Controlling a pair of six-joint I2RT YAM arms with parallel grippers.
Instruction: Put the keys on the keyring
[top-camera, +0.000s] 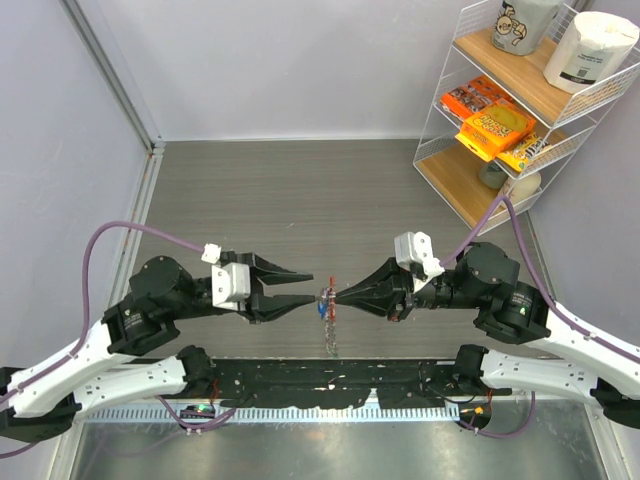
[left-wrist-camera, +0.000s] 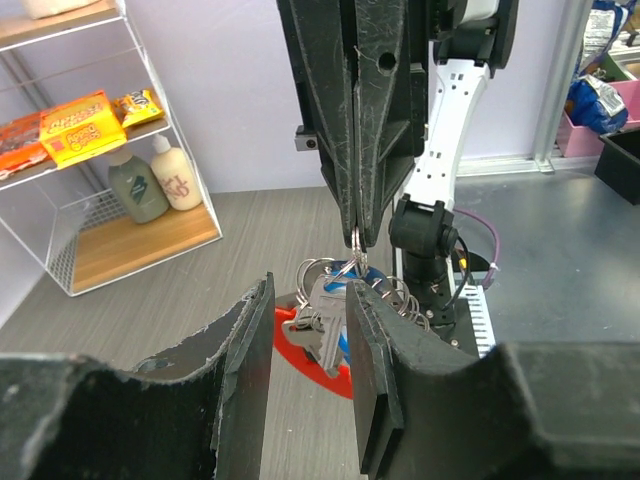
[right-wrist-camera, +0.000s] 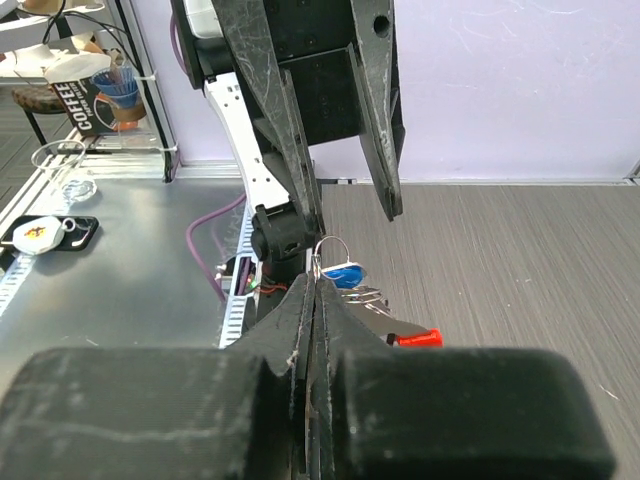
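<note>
Currently my right tool (top-camera: 342, 293) is clamped fully closed, its tips pinching a thin silver ring (left-wrist-camera: 357, 240) at the top of the keyring (left-wrist-camera: 288, 346). Below that ring the bunch dangles: several small rings, the silvery keys (left-wrist-camera: 318, 330), and the keyring's red clip lowest. One blue key head (right-wrist-camera: 345, 273) sits just under the pinched ring. I can't tell which ring each key is threaded on. From the top camera a short chain (top-camera: 328, 338) trails from the keyring toward the arm bases. Whether the clip touches the grey surface (top-camera: 300, 190) is unclear. My left tool (top-camera: 314, 286) is partly open, level with the keyring and just to its left, holding nothing. In its own wrist view its fingers (left-wrist-camera: 245, 360) flank the hanging keys, one on either side, with the keys in the gap. Contact between those fingers and the keyring can't be confirmed from any view. The two tools point nose to nose with the keyring between them. A wire shelf (top-camera: 440, 90) with snack boxes stands well apart from the keyring, beyond it and to its right.
</note>
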